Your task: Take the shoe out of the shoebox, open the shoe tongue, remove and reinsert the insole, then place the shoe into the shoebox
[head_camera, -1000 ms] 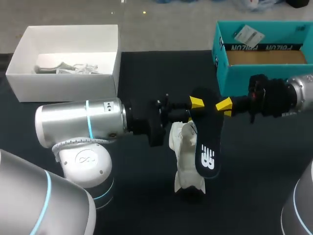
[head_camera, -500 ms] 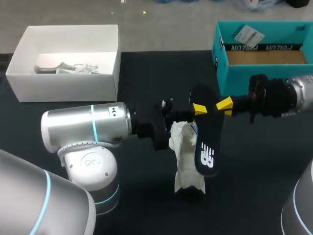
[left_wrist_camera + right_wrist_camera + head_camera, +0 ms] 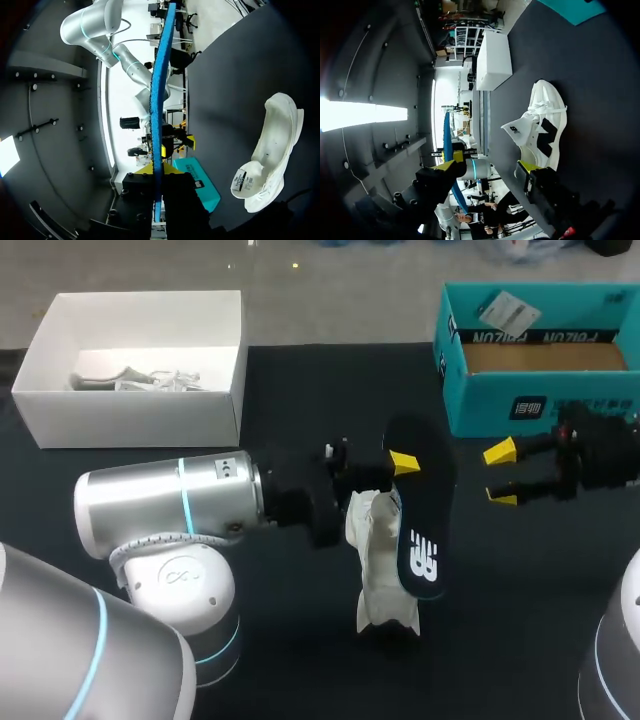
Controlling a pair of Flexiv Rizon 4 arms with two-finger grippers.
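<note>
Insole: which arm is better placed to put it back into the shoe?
Left. The left gripper is shut on the insole and holds it close over the white shoe. The right gripper is open and empty, off to the side, touching neither.

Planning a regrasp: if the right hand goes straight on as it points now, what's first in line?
Probably the insole gripped by the left hand; the open right hand points toward it. Relative height is unclear, so it might pass clear of it.

The head camera looks down on the table (image 3: 300, 390) from above and behind. Both wrist cameras peer out along their own fingers (image 3: 527, 167), the left tight against the insole (image 3: 159, 100); all three share the shoe (image 3: 385, 570).
</note>
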